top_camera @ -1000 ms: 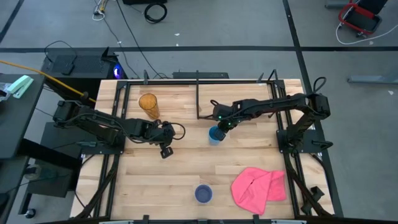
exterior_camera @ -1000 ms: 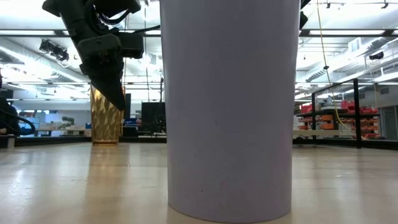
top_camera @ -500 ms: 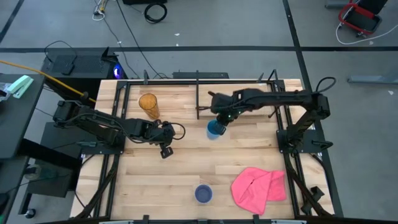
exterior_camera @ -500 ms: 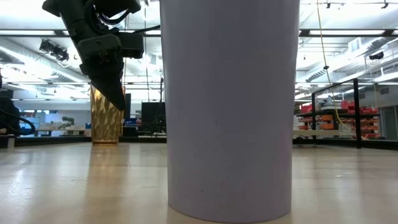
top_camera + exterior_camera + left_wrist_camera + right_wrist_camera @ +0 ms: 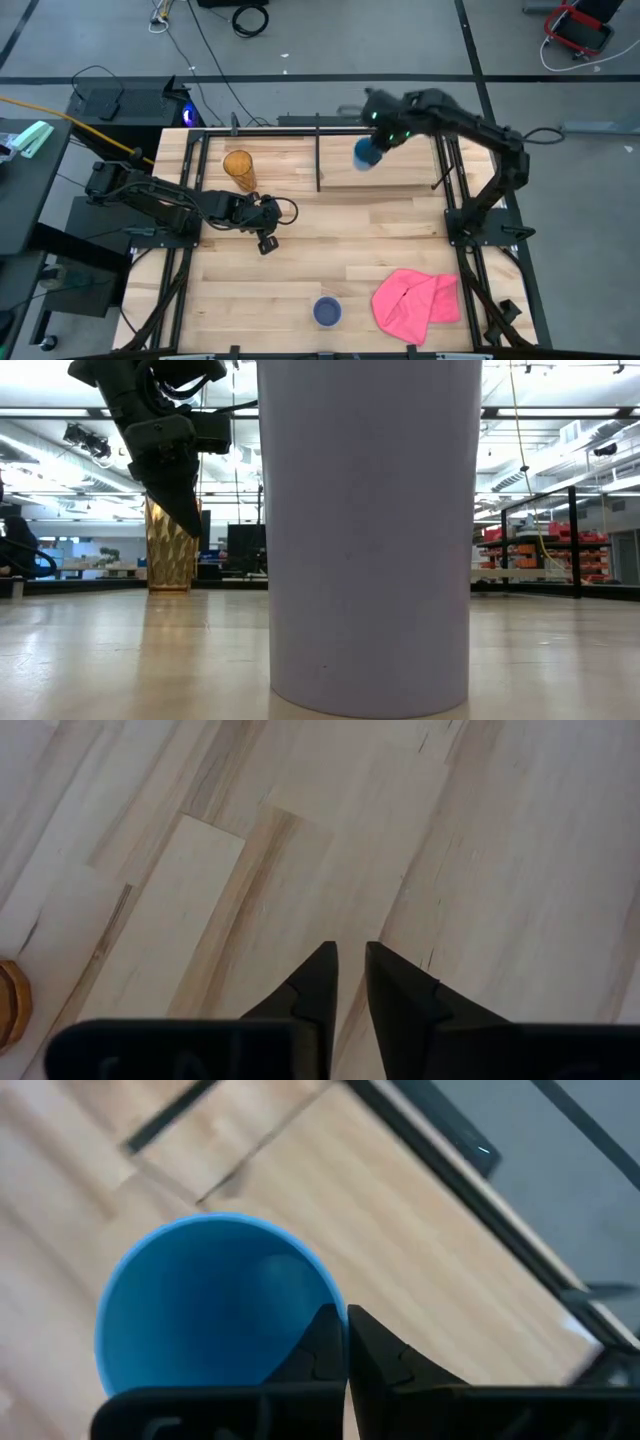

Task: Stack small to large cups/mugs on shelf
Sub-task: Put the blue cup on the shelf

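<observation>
My right gripper (image 5: pixel 377 146) is shut on the short bright blue cup (image 5: pixel 365 156) and holds it in the air over the shelf (image 5: pixel 410 172), a pale board framed by black rods at the table's far right. The amber ribbed tumbler (image 5: pixel 239 170) stands upright on the tabletop at the far left. The lavender-blue cup (image 5: pixel 327 311) stands upright near the front edge and fills the low view (image 5: pixel 368 530). My left gripper (image 5: pixel 267 242) is slightly open and empty above the tabletop, near the tumbler on its near right. My right gripper pinches the blue cup's rim (image 5: pixel 335 1298) with one finger (image 5: pixel 322 1335) inside the cup and the other outside. The fingers come from above. The cup hangs below them, mouth up and lifted clear.
A pink cloth (image 5: pixel 415 297) lies crumpled at the front right of the tabletop. Black upright posts (image 5: pixel 318 150) and rods edge the shelf. Bare wood lies between the arms in the table's middle.
My right gripper has risen and gone toward the table's far edge and a little right, carrying the blue cup from the table's middle to above the shelf. The cup stays mouth up.
</observation>
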